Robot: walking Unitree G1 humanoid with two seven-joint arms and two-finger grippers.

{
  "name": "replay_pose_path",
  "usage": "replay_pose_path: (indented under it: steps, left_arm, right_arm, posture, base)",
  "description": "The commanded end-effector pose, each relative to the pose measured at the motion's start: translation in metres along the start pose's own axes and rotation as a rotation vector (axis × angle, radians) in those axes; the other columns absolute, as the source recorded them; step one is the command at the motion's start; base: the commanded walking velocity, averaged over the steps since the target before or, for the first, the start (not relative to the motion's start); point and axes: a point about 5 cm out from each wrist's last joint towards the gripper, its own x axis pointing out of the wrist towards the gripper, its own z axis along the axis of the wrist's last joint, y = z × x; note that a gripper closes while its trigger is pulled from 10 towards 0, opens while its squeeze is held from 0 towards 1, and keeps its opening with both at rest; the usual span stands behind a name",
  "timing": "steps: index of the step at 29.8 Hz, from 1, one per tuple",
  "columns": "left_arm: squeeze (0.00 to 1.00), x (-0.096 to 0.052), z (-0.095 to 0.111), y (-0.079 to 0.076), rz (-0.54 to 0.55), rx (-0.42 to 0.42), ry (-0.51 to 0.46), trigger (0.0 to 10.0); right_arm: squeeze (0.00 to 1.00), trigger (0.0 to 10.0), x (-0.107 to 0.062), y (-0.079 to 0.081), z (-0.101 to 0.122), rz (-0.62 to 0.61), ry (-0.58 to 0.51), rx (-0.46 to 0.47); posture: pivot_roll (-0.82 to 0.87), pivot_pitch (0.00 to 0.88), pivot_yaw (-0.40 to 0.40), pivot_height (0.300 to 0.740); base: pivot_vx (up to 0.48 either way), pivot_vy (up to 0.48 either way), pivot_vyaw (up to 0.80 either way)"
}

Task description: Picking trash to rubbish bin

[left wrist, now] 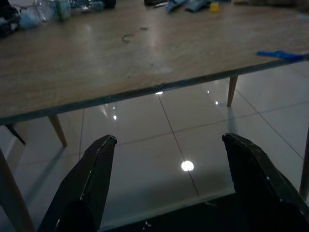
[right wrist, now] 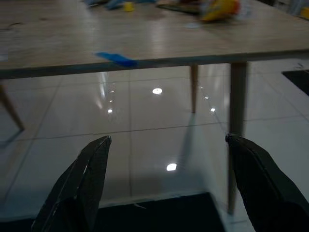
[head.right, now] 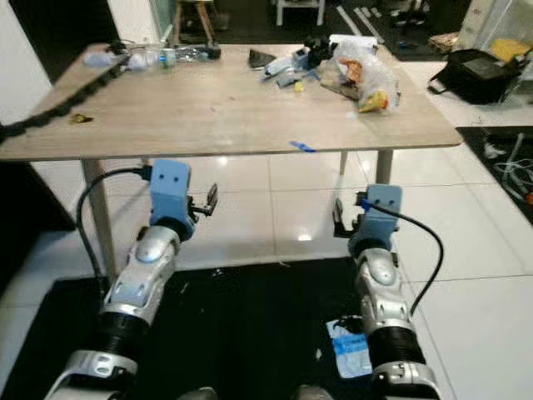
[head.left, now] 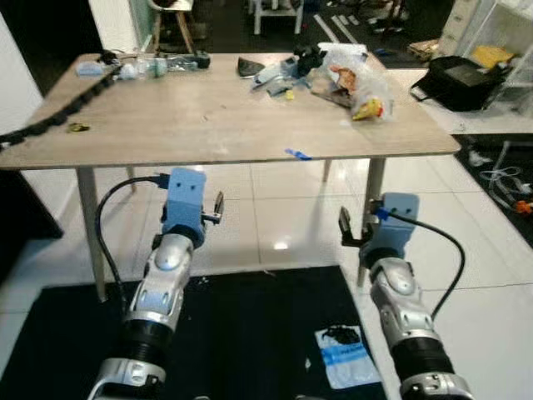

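barely begun: the trash [head.left: 354, 79] sits piled at the upper right of the bench [head.left: 208, 125]. left gripper [left wrist: 169, 145] and right gripper [right wrist: 166, 145] hang released, holding nothing, low before its near edge.

The wooden table [head.left: 208, 125] stands right in front, and its near edge is the first thing in the way. The left gripper [left wrist: 169, 145] and the right gripper [right wrist: 166, 145] are both held low, below the table edge, with their fingers spread wide and only shiny floor tiles [head.left: 266, 217] ahead of them. The middle of the table top is bare, so there is room to reach in there. The far side is crowded: a plastic bag of trash [head.left: 360, 79], a heap of scraps [head.left: 279, 71], bottles [head.left: 141, 67] and a black cable chain [head.left: 50, 121] along the left edge. A blue strip [head.left: 297, 154] sits at the near edge. Table legs [head.left: 90, 229] stand on both sides underneath.
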Motion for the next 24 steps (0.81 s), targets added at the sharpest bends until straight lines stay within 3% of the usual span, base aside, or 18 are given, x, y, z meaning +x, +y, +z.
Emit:
replay_pose_path:
  steps: [1, 10, 17, 24]
  left_arm:
    - [0.01, 0.0, -0.003, -0.001, 0.0, 0.003, 0.007, 10.0]
    - [0.01, 0.001, -0.002, -0.003, -0.006, 0.002, 0.004, 10.0]
    - [0.0, 0.001, -0.001, -0.003, -0.006, 0.003, 0.0, 10.0]
    - [0.01, 0.001, -0.002, -0.003, -0.003, 0.002, 0.001, 10.0]
  right_arm:
    - [0.0, 10.0, 0.001, -0.007, 0.003, -0.023, -0.015, -0.003]
    - [0.0, 10.0, 0.003, -0.012, 0.006, -0.053, -0.018, 0.002]
    - [0.0, 10.0, 0.003, -0.016, 0.007, -0.067, -0.017, 0.002]
    - [0.0, 10.0, 0.004, -0.02, 0.012, -0.077, -0.041, -0.011]
  posture:
    - [-0.11, 0.0, -0.034, 0.74]
    - [-0.11, 0.0, -0.028, 0.74]
    - [-0.11, 0.0, -0.028, 0.74]
    - [-0.11, 0.0, -0.03, 0.74]
  base:
    - [0.296, 0.0, 0.0]
    - [0.294, 0.0, 0.0]
    - [0.292, 0.0, -0.72]
    - [0.298, 0.0, 0.0]
